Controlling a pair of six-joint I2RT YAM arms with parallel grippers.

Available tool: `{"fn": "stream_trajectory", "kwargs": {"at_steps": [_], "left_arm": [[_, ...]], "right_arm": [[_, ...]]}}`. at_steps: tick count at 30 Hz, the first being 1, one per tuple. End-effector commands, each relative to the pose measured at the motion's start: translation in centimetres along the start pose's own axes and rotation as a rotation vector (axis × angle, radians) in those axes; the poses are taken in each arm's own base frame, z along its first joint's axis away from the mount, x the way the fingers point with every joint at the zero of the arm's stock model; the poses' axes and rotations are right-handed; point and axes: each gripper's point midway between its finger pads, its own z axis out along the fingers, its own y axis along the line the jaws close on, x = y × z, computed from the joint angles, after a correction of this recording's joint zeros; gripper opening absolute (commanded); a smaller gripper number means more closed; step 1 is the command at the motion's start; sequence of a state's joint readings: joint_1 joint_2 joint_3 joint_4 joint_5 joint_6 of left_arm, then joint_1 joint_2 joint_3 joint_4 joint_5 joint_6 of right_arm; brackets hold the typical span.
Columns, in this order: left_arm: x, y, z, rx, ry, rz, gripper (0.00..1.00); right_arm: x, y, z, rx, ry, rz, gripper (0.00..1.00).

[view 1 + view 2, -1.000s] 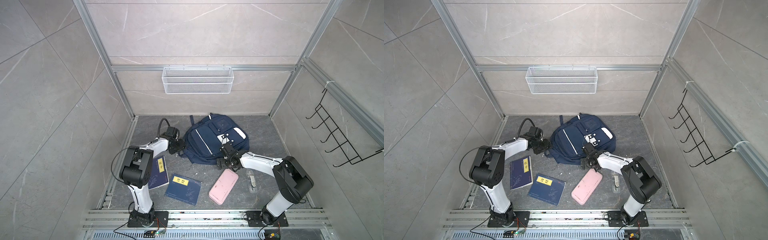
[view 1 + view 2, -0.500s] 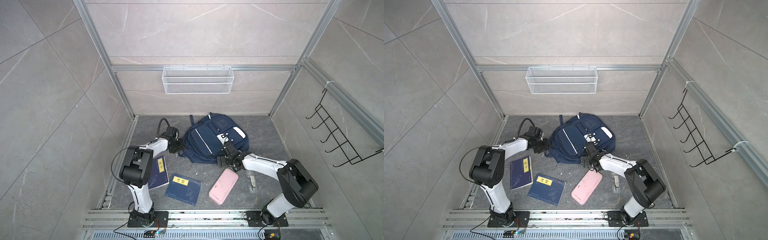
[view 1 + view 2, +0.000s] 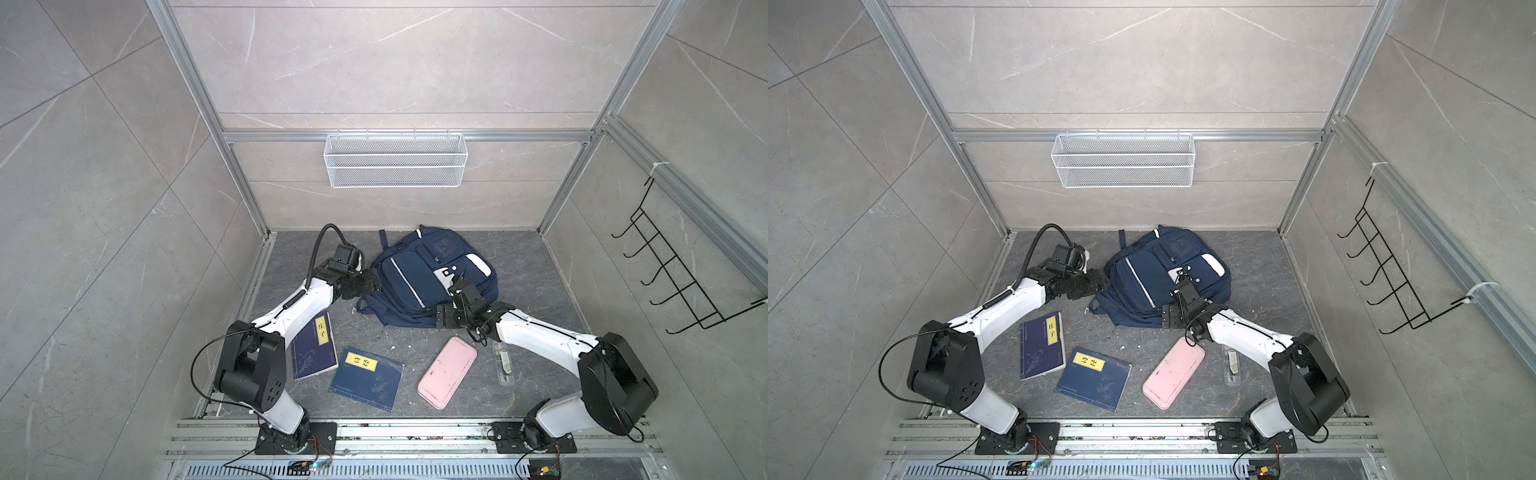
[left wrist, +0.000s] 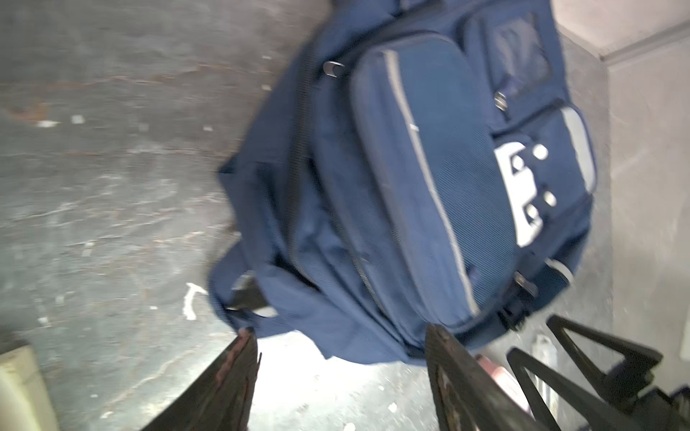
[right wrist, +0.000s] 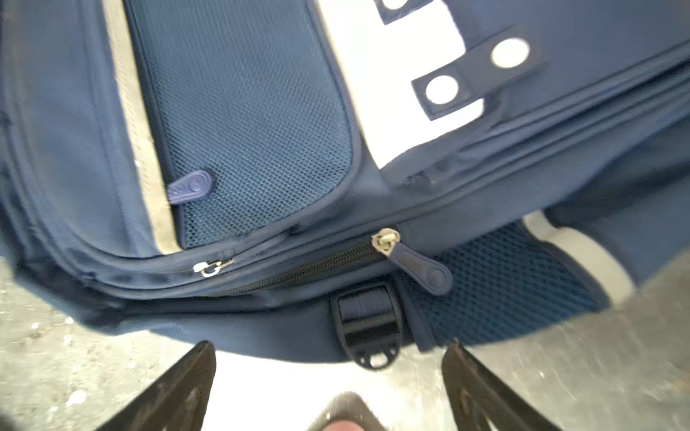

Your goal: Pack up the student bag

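Navy bag (image 3: 428, 278) lying front-up toward the back of the grey worktop (image 3: 528, 266), silver stripe and white patches facing up in both top views, dark straps spilling from its near-left corner. Left gripper (image 3: 368, 286) raised at the bag's left side, jaws apart with nothing clamped, fingertips (image 4: 242, 347) right at the fabric edge beside a strap in the blurred left wrist view, contact there unclear. Right gripper (image 3: 444, 319) low against the bag's near edge, jaws spread wide and empty, aimed in the right wrist view at a black buckle (image 5: 367, 324), with a navy zip pull (image 5: 414, 266) just beyond it. Nearer the arm bases, apart from the bag: 2 navy books with yellow labels side by side, left book (image 3: 313, 351) partly hidden behind the left arm, right book (image 3: 368, 384) tilted; a pink case (image 3: 446, 372) lying at a slant to their right; a small clear item (image 3: 503, 365) beside the right arm, too small to identify. White wire basket (image 3: 395, 160) hung on the back wall, black hook rack (image 3: 681, 272) on the right wall.
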State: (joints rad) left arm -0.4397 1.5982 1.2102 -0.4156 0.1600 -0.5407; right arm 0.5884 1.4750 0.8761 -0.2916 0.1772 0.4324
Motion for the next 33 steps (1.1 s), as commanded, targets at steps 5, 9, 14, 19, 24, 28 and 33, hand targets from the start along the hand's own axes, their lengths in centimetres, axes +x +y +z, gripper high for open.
{"fn": "stream_trajectory", "kwargs": {"at_steps": [5,9,14,19,24,28,33], "left_arm": [[3.6,-5.7,2.1,0.102,0.123,0.061,0.66],[4.7,-7.9,4.0,0.122,0.158,0.08,0.66],[5.4,-9.1,6.5,0.12,0.188,0.078,0.65],[5.7,-8.6,7.8,0.071,0.204,0.071,0.62],[6.0,-8.6,8.1,0.066,0.212,0.047,0.58],[6.5,-8.9,8.6,0.089,0.21,0.002,0.57],[7.2,-9.0,9.3,0.116,0.207,-0.057,0.51]], "right_arm": [[-0.6,-2.3,-2.9,0.036,-0.035,0.087,0.95],[0.0,-4.7,-2.9,0.001,-0.029,0.188,0.95],[0.2,-5.7,-3.1,-0.032,-0.023,0.242,0.94],[0.1,-5.9,-3.8,-0.033,-0.035,0.245,0.94],[0.3,-6.2,-3.7,-0.03,-0.032,0.248,0.94],[0.4,-6.1,-3.4,-0.039,-0.029,0.256,0.94],[0.3,-6.0,-3.4,-0.04,-0.03,0.259,0.93]]}}
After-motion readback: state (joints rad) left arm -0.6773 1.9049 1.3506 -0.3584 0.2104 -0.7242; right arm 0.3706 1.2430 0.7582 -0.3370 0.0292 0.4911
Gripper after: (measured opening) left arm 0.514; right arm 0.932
